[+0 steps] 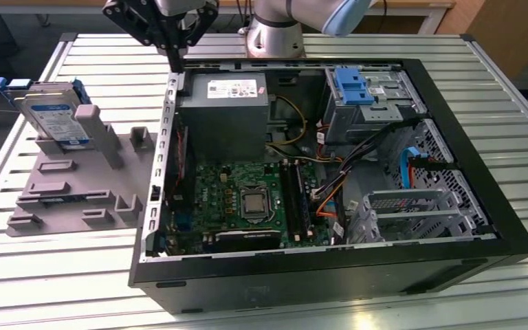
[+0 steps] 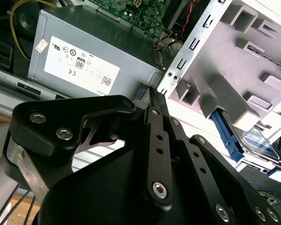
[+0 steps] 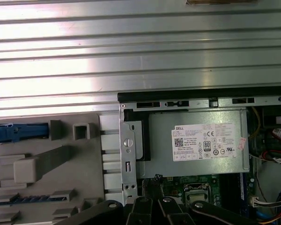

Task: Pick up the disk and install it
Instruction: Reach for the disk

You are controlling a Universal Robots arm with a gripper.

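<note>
Slatted metal worktop [image 1: 62, 275] runs under everything, with the open black computer case [image 1: 484, 254] nearest, at lower centre of the exterior view. Further back, at the frame's left, the flat silver hard-drive disk [image 1: 51, 118] in its blue carrier bracket stands upright in a grey plastic holder [image 1: 71, 185]. Furthest off, upper left, the arm's black fingers [image 1: 173, 56] hang pinched together and empty over the case's back edge, near the grey power-supply box [image 1: 223, 117]. I'd say a clean pick wants them parted, squared to the drive's flat faces, then a straight lift.
</note>
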